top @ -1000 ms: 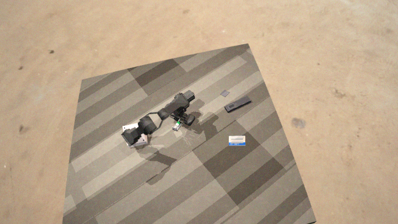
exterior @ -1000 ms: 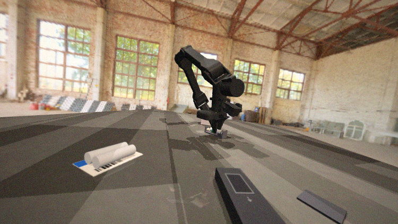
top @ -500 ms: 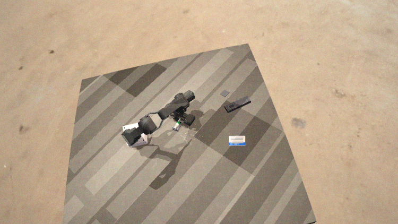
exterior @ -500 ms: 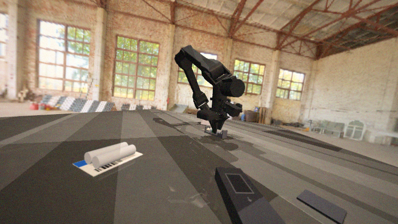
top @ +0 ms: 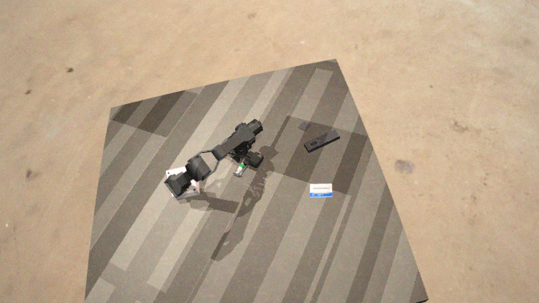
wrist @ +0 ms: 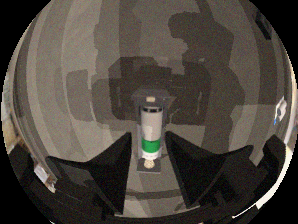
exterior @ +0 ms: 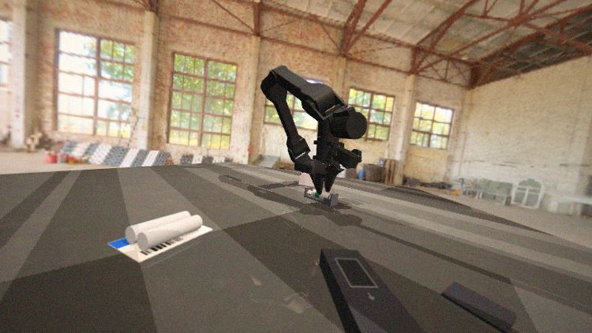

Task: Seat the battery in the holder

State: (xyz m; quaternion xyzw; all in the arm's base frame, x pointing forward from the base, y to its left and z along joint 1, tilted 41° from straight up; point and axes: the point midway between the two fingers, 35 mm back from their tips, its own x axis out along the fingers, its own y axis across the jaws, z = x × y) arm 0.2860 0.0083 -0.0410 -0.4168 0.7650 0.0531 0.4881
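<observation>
The battery [top: 239, 169] [exterior: 316, 193] [wrist: 150, 128] is a small grey cylinder with a green band. It lies lengthwise in the dark holder [exterior: 331, 200] [wrist: 152, 100] near the middle of the table. Its far end is against the holder's dark end wall in the wrist view. I cannot tell how it sits at the lip or the spring. My gripper [exterior: 324, 188] [wrist: 150, 139] points straight down over it. Its fingers stand apart on either side of the battery, with a narrow gap on each side. It is open.
A blue and white card [top: 320, 190] [exterior: 124, 244] carries two white cylinders [exterior: 165, 230] to the right of the holder. A dark slab [top: 321, 140] [exterior: 360, 286] and a small dark plate [top: 303, 126] [exterior: 477, 305] lie further off. The arm's base [top: 182, 182] stands to the left.
</observation>
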